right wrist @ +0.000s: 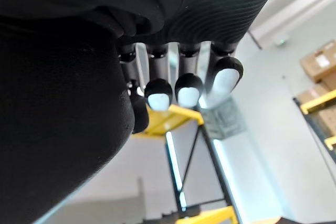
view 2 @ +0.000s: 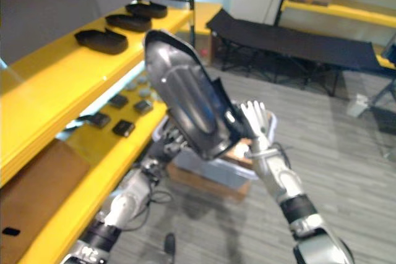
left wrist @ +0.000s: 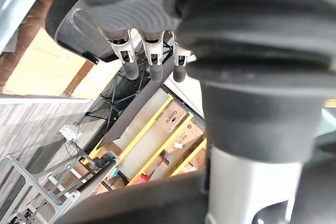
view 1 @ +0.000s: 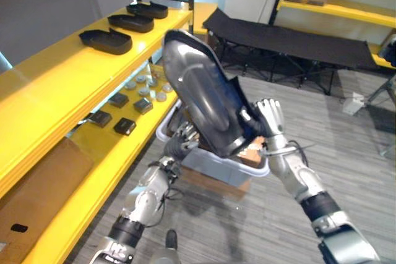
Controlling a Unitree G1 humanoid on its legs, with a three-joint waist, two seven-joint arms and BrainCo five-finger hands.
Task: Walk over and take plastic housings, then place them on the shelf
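A large black plastic housing [view 1: 204, 91] is held up tilted in front of me, in my right hand, beside the yellow shelf [view 1: 55, 72]. My left hand [view 1: 184, 135] is open beside its lower left edge. My right hand [view 1: 271, 122] presses its lower right side with upright, straight fingers [right wrist: 189, 87]. Three more black housings [view 1: 106, 40] lie in a row on the shelf's top board, to the far left.
A pale bin [view 1: 213, 164] stands on a cardboard box under the held housing. The lower shelf board [view 1: 117, 146] carries small dark parts [view 1: 124, 126] and round silver pieces [view 1: 148, 85]. A black cot [view 1: 291, 41] stands behind. Cardboard [view 1: 37, 183] leans at the left.
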